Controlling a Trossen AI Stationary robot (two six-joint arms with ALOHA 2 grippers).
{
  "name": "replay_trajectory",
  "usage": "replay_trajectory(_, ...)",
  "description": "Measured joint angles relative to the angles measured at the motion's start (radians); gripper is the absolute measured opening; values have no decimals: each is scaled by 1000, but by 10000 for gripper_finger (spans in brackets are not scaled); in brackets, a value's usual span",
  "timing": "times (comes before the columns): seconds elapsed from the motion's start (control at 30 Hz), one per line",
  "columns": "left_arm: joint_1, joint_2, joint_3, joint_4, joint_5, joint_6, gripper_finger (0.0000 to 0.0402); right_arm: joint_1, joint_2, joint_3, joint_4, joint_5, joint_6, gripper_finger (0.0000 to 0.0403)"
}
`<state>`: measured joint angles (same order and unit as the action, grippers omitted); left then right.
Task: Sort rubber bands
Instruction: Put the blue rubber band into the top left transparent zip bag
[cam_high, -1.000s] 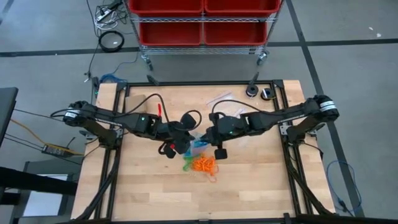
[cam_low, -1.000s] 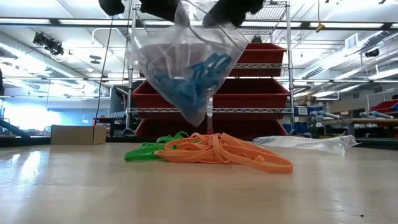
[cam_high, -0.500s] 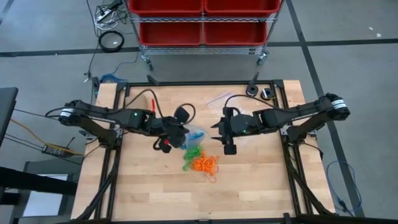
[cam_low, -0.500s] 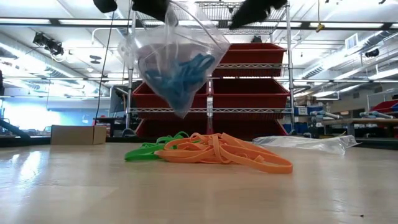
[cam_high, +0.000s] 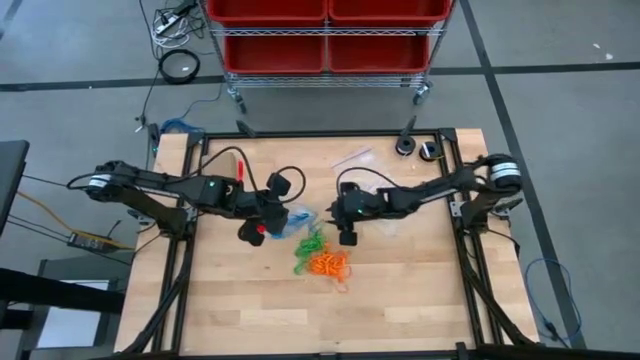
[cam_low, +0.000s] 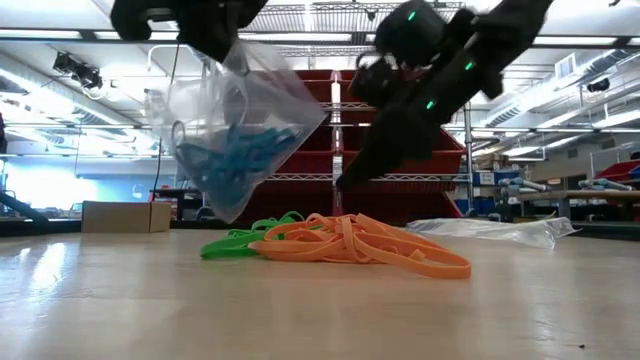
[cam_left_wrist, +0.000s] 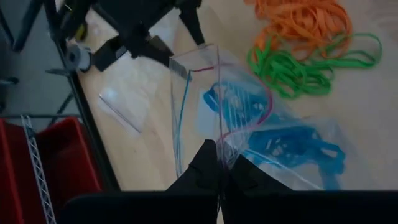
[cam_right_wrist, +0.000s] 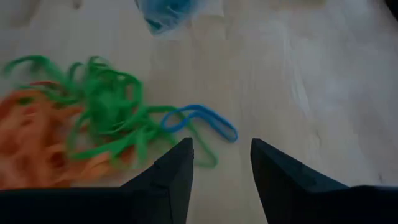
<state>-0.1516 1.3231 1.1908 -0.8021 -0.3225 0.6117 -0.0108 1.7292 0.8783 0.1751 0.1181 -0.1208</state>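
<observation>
A clear bag (cam_low: 235, 130) of blue rubber bands (cam_left_wrist: 292, 146) is held off the table, pinched at its top edge by the left claw (cam_left_wrist: 219, 163). The right claw (cam_right_wrist: 219, 163), fingers apart, is poised over one loose blue band (cam_right_wrist: 202, 121); green bands (cam_right_wrist: 106, 106) and orange bands (cam_low: 370, 245) lie just beside it.

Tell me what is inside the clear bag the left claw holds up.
The clear bag, pinched shut-fingered by the left claw, holds a bunch of blue rubber bands. How many there are cannot be counted; they overlap in a clump.
</observation>
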Motion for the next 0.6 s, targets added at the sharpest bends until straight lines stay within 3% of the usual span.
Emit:
replay_trajectory(0.17, -1, -23, 0, -4, 1, -15, 0, -75, 121, 31, 66, -124, -38, 144)
replay_trajectory(0.6, -1, -45, 0, -4, 2, -16, 0, -114, 277, 125, 107, -237, -83, 141)
